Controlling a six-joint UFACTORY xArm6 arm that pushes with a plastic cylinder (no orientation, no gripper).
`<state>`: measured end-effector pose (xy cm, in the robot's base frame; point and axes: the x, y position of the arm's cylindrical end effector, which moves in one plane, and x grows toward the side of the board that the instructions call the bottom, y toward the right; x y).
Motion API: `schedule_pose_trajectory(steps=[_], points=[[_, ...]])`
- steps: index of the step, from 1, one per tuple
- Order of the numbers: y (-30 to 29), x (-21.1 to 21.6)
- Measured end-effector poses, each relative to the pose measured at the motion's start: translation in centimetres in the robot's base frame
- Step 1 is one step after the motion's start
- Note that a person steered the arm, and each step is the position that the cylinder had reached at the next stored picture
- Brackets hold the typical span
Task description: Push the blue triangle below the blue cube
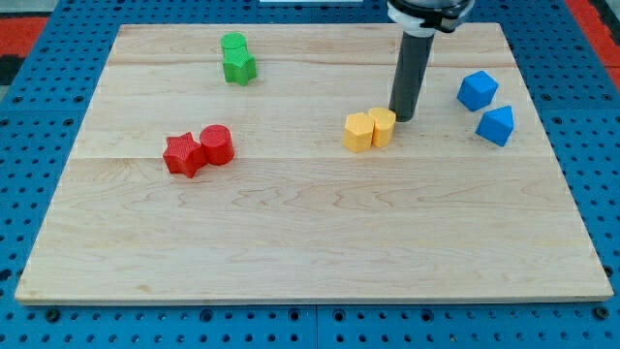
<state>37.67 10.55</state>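
On a pale wooden board [310,233] laid over a blue pegboard surface [39,97], eight small blocks sit in four pairs of matching colour. Two blue blocks lie near the view's right edge: the blue cube [477,90] above, and the blue triangle [496,125] just below it and slightly to the right, the two close together though contact cannot be confirmed. Two yellow blocks, a yellow hexagonal block [357,132] and a yellow rounded block [382,126], press side by side near the board's middle. Two red blocks, a red star [182,155] and a red cylinder [217,144], touch at the view's left. Two green blocks [236,58], shapes hard to make out, cluster near the view's top.

One dark rod descends from the view's top, and my tip [402,117] rests on the board just beside the yellow rounded block's right side, well apart from both blue blocks. The rod carries nothing and grasps nothing; it is a bare pusher. No writing or labels are legible anywhere.
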Motion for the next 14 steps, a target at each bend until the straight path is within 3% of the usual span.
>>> schedule_pose_trajectory(steps=[3, 4, 6, 8, 14], points=[[-4.9, 3.5], [-0.5, 3.8], [7.0, 11.0], [13.2, 9.6], [13.2, 1.8]])
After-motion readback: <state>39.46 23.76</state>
